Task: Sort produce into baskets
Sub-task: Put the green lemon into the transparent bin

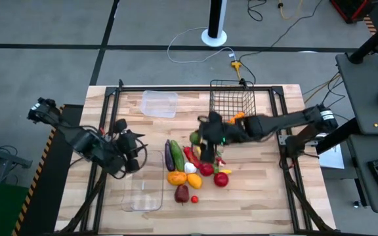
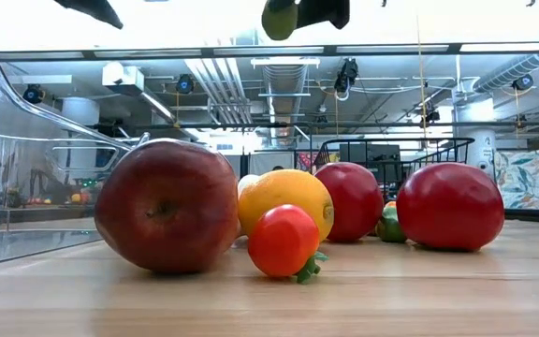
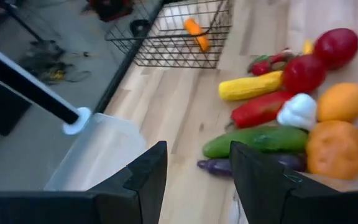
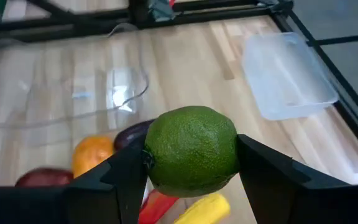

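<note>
My right gripper is shut on a round green fruit, above the far end of the produce pile; the fruit also shows in the high view and at the top of the low view. The pile holds a purple eggplant, a green cucumber, a red pepper, a white bulb, tomatoes and a red apple, all lying on the table. My left gripper is open and empty left of the pile; it also shows in its wrist view. My right gripper pinches the green fruit between its two fingers, one finger on each of two opposite sides. The fingers slant down from the table's right side. The fruit is lifted clear of the table and the pile.
The black wire basket stands at the far edge with an orange carrot in it. A small clear tub sits to its left. A long clear tray lies near my left gripper. Black frame bars run along the table's sides.
</note>
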{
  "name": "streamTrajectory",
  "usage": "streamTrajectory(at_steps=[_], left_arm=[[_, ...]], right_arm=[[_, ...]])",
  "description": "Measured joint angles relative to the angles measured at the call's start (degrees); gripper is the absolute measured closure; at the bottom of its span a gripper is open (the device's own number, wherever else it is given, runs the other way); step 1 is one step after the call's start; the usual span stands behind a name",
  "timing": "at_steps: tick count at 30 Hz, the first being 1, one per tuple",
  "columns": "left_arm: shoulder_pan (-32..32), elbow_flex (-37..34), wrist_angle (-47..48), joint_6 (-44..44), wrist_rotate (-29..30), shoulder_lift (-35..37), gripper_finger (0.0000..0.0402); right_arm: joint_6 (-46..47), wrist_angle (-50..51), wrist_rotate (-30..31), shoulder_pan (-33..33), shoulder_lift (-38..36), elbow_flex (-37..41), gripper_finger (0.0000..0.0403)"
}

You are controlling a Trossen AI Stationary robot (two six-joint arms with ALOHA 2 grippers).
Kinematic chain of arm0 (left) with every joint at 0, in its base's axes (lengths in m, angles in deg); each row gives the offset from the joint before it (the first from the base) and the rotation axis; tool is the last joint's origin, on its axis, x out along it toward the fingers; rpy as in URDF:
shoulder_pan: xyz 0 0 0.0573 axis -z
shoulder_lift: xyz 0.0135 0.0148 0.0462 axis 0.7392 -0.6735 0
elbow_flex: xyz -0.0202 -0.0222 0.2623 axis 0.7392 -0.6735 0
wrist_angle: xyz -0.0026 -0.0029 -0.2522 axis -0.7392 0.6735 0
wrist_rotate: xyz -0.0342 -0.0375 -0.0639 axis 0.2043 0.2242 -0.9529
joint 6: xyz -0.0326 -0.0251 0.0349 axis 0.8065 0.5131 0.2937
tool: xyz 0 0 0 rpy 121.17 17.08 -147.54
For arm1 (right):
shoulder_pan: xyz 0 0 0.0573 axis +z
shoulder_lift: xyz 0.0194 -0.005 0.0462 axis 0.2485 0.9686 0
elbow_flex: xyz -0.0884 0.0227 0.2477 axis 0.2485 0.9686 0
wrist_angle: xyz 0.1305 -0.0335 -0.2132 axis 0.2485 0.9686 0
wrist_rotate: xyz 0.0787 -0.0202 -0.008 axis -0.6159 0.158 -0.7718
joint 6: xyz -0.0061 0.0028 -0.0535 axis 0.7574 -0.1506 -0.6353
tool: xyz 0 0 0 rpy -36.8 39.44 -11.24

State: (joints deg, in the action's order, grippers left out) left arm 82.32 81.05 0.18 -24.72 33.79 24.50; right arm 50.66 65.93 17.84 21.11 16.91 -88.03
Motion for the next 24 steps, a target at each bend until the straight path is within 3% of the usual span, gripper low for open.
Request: streamTrajectory(at_steps=[7,13,17,24], left_arm=[[0.02,-7.49,-16.51,-0.11,-7.07,7.6,0.0244],[0.02,-14.18,-31.67,-0.87,-7.32,8.22,0.0244],[0.02,-16.93,-38.28,-1.22,-5.93,7.46,0.0244],[-0.01,-17.28,-38.44,-0.32,0.73,6.15,0.0244]], right_arm=[[-3.34,0.6,-9.89,-10.21,-0.05,-2.85,0.0188],[-8.02,0.43,-11.45,-14.76,-0.05,-3.19,0.0188],[-7.55,-0.48,-11.38,-16.58,-0.05,-3.19,0.0188],[-1.56,-0.64,-11.45,-20.15,1.3,-3.22,0.0188]])
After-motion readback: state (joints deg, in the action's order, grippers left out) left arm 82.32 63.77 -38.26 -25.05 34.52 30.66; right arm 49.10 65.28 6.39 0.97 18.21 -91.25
